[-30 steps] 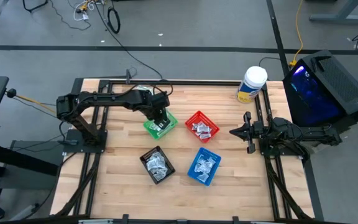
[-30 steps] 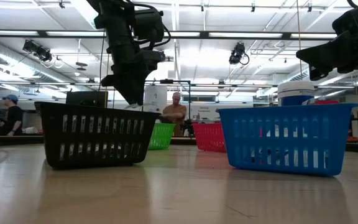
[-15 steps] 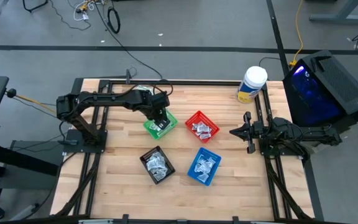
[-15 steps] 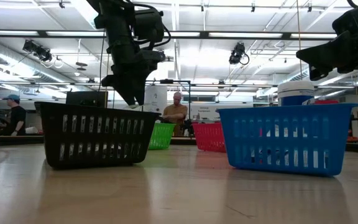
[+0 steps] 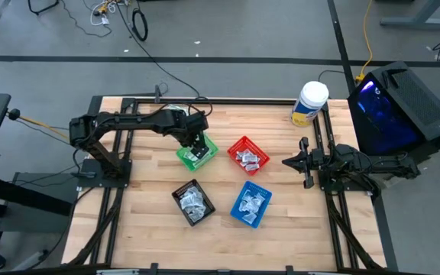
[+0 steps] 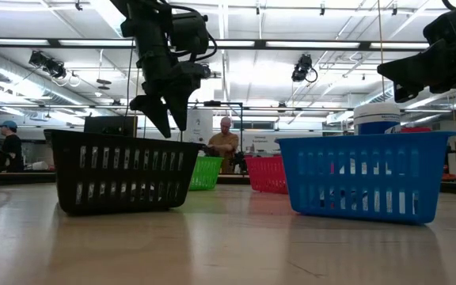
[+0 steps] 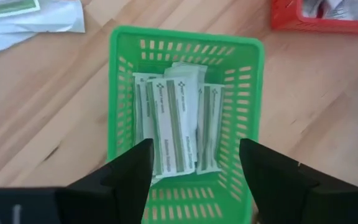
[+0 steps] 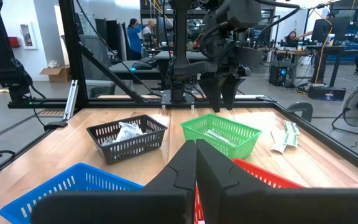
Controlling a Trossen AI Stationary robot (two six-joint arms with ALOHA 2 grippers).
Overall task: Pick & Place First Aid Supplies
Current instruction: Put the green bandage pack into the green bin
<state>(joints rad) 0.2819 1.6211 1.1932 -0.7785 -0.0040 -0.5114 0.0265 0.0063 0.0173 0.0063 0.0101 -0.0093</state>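
Several narrow white and pale-green strips lie flat on the floor of the green basket. My left gripper hangs open above that basket, pointing steeply down, with nothing between its fingers; the low view shows its two tips apart. More wrapped packets fill the red basket, the black basket and the blue basket. Loose packets lie on the table beyond the green basket. My right gripper waits shut at the table's right side, pointing level.
A white-lidded tub with a yellow label stands at the far right corner. The four baskets stand close together mid-table, with bare wood toward the near edge. People show in the room behind the table.
My left gripper has opened its fingers while staying in place above the green basket. The packet it held has gone into the basket.
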